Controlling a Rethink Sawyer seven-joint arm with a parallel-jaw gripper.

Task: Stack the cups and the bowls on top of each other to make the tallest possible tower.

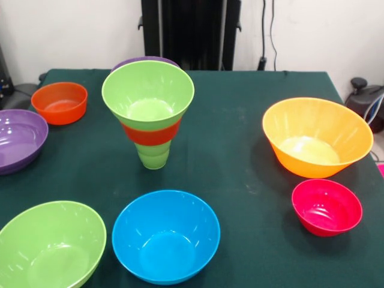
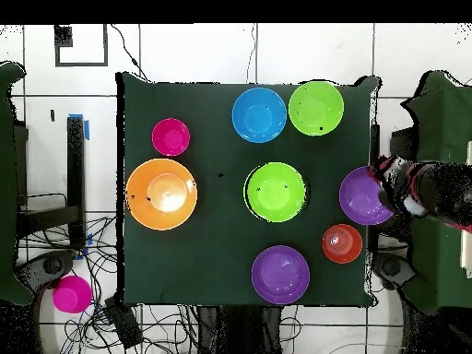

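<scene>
Green plastic formed the foot of the tower (image 1: 149, 114): a slim light-green cup (image 1: 153, 157) stood near the middle of the table (image 1: 240, 156), with an orange-red bowl (image 1: 150, 133) nested in it and a lime-green bowl (image 1: 147, 93) flaring on top. That made three pieces stacked, so the job looked barely begun. Seven bowls still sat loose around it: a blue bowl (image 1: 165, 235) and a second lime-green bowl (image 1: 50, 246) at the front, a large orange bowl (image 1: 317, 137) and a small pink-red bowl (image 1: 327, 207) to one side, a small orange-red bowl (image 1: 59, 102) and a purple bowl (image 1: 19, 139) to the other, and another purple bowl (image 1: 144, 60) just behind the tower. The robot's claw (image 2: 398, 184) reached in beside the purple bowl at the table's edge. Whether it was open or closed could not be told
</scene>
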